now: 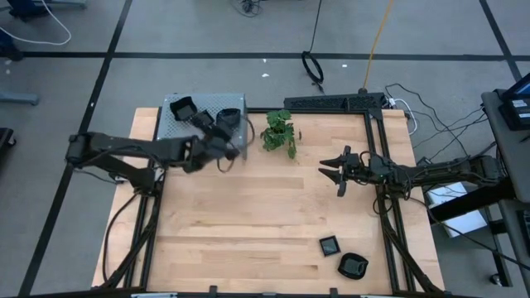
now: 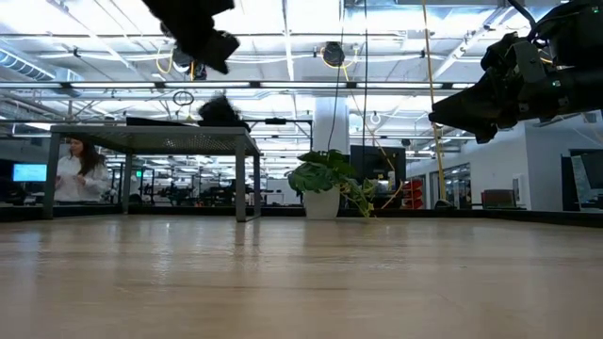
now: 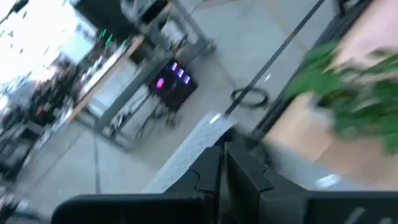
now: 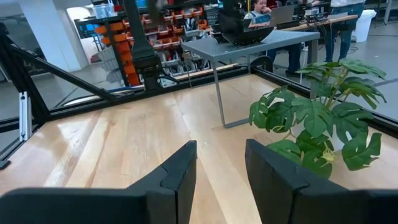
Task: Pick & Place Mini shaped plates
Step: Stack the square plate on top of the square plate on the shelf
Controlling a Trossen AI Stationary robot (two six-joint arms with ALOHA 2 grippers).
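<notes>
Two black mini plates sit near the table's near right corner: a square plate (image 1: 330, 245) and a roundish plate (image 1: 352, 266). Further black plates lie on top of the grey perforated box (image 1: 170, 128) at the far left, one plate (image 1: 182, 108) toward its left and another plate (image 1: 233, 113) toward its right, which also shows as a dark blurred plate (image 2: 221, 108). My left gripper (image 1: 222, 131) (image 3: 222, 171) hangs high over the box's right part, its fingers shut with nothing visible between them. My right gripper (image 1: 339, 170) (image 4: 221, 168) is open in the air right of the plant.
A small green plant (image 1: 280, 132) (image 4: 317, 118) stands at the far edge between the two grippers. The grey box (image 2: 155, 141) stands on thin legs. A black frame (image 1: 331, 102) borders the table's far and right sides. Bare wood spreads across the middle (image 1: 248, 215).
</notes>
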